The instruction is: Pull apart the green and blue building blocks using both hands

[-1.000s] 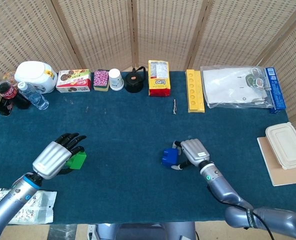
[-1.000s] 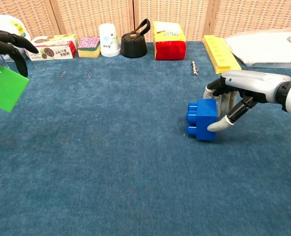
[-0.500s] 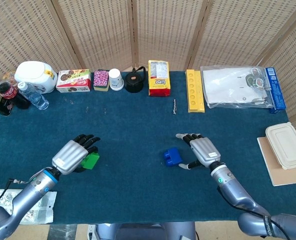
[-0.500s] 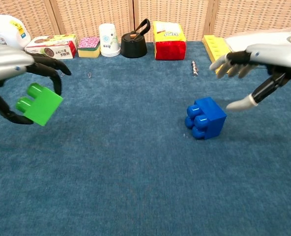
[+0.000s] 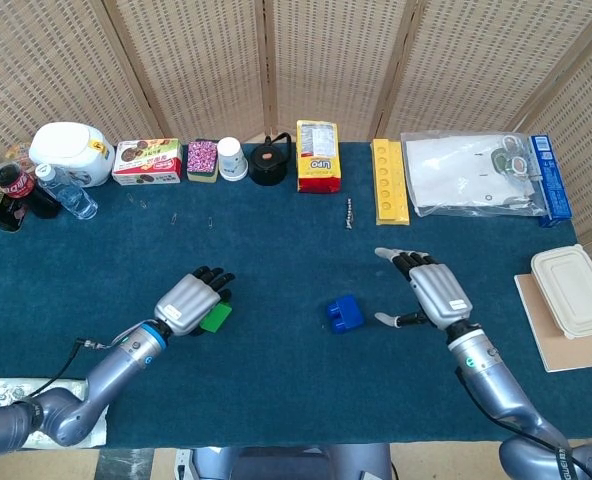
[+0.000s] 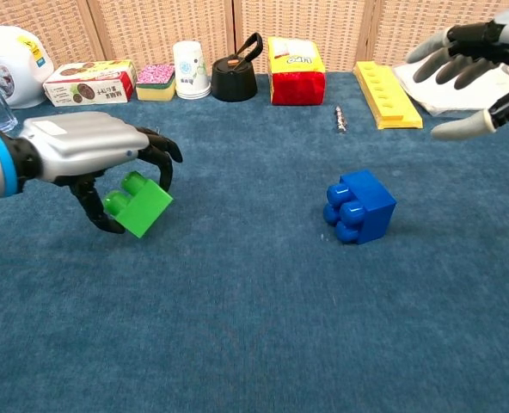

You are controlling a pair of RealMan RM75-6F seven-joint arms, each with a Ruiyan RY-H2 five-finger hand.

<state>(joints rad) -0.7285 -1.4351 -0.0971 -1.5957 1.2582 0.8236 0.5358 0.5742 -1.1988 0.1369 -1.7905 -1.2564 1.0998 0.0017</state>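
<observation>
Our left hand [image 6: 87, 155] grips the green block [image 6: 137, 203]; right hand [image 5: 434, 290], fingers wide, at 3 o'clock of the blue block [image 6: 358, 206].

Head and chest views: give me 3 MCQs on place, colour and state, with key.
1. Where is the blue block?
A. on the blue cloth, free of both hands
B. in the right hand
C. on the yellow tray

2. What colour is the block in the left hand?
A. red
B. green
C. yellow

3. How is the right hand?
A. closed on the blue block
B. curled into a fist
C. open, fingers spread, holding nothing

Key: 1 A, it lies alone on the cloth; 2 B, the green block sits between the fingers; 3 C, lifted away from the block.
</observation>
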